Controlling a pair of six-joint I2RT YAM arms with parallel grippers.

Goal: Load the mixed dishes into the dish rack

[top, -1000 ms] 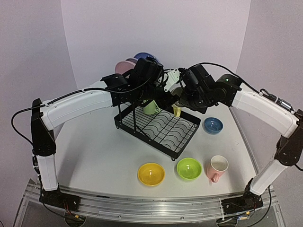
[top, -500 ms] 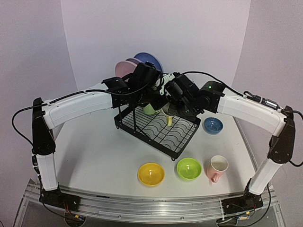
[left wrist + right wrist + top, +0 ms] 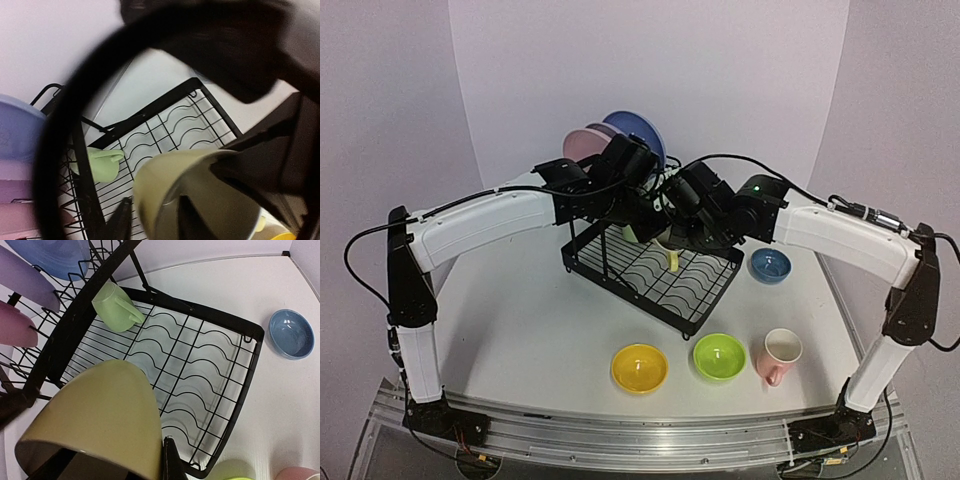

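Yellow mug (image 3: 95, 415), now further over dish rack (image 3: 200, 310), tight in right jaws; left jaws' gap unclear.

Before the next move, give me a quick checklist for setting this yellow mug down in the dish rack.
1. Grip of the right gripper on the yellow mug: ok, shut on it.
2. Empty wire slots in the dish rack beside the green mug: ok.
3. Gap between green mug and yellow mug: ok, apart.
4. Clearance of the left gripper from the yellow mug: cannot tell; its wrist view is blurred and the mug looms close.
5. Standing at the rack's back, blue plate, lavender plate, pink plate: ok.
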